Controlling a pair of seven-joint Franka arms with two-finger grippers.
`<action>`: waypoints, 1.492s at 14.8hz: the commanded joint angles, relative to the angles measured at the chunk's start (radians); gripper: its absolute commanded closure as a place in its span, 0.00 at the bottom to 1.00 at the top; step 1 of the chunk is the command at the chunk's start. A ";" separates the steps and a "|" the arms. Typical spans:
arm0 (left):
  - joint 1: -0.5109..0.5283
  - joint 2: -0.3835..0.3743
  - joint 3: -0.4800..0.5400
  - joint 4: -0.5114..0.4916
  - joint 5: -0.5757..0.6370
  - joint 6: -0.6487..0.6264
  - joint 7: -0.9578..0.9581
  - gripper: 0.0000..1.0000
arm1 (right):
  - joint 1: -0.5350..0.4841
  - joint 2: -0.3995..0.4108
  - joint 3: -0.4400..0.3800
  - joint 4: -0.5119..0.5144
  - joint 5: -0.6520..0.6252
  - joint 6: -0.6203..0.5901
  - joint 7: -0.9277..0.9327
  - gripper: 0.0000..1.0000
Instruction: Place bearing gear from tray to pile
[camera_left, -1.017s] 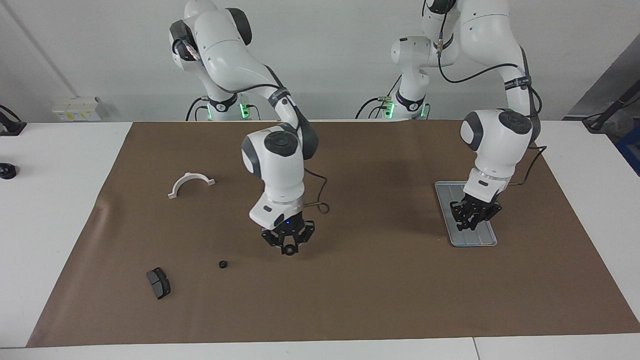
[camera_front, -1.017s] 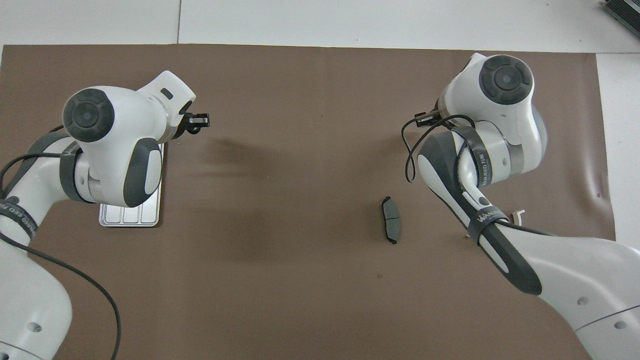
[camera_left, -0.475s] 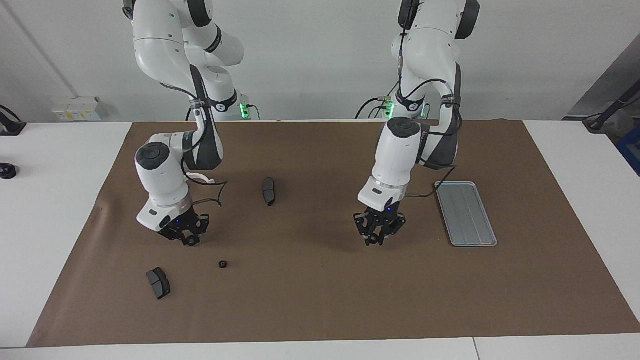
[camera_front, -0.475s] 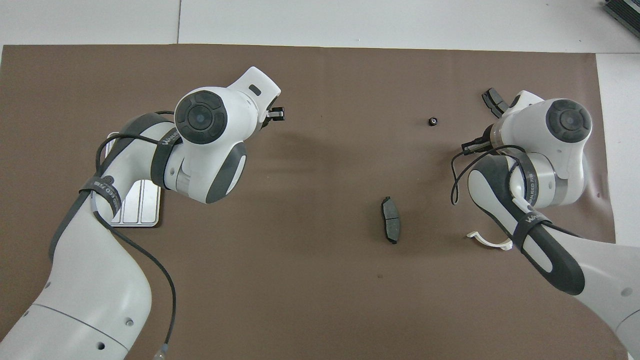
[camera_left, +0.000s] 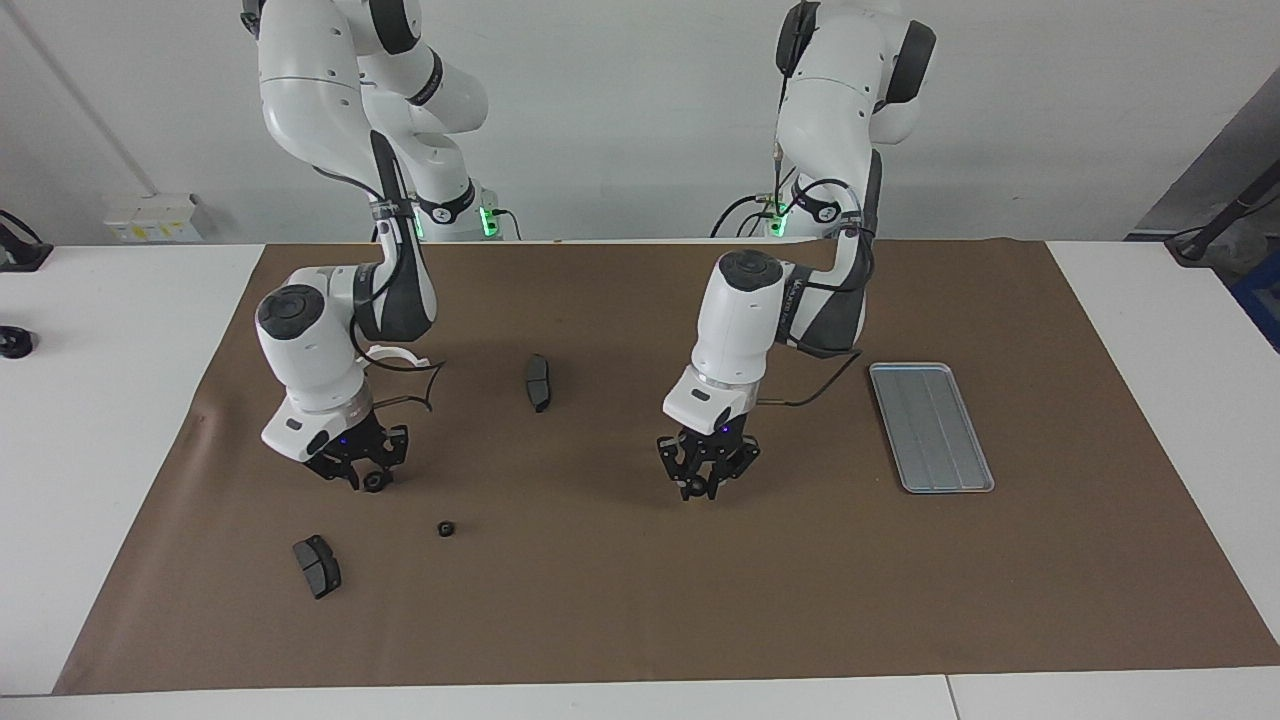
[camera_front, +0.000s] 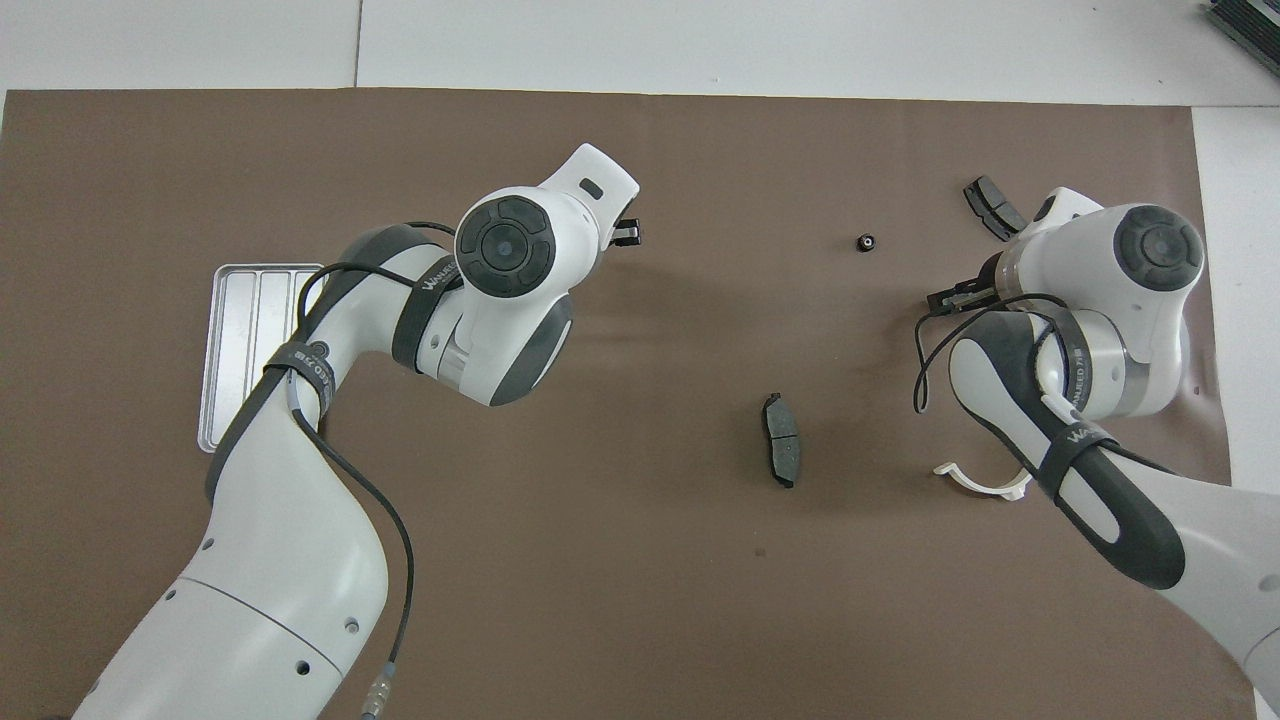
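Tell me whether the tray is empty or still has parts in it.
Empty. The tray shows only its bare ridged floor in both views; nothing lies in it.

This looks like a robot lab: two white robot arms stand at a white table with a brown mat, by a bare wall.

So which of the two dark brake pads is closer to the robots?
The brake pad lying alone mid-mat is closer to the robots. The other brake pad lies farther out, toward the right arm's end, near the small black gear.
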 joint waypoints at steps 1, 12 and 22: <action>-0.030 0.013 0.008 -0.008 -0.027 0.053 -0.016 1.00 | 0.001 -0.041 0.015 -0.017 0.029 0.004 -0.009 0.00; -0.055 -0.008 0.006 -0.129 -0.082 0.188 -0.017 0.20 | 0.127 -0.041 0.054 0.075 0.029 -0.060 0.313 0.00; 0.055 -0.204 0.020 -0.259 -0.079 0.054 0.108 0.00 | 0.294 0.138 0.055 0.421 0.016 -0.246 0.538 0.00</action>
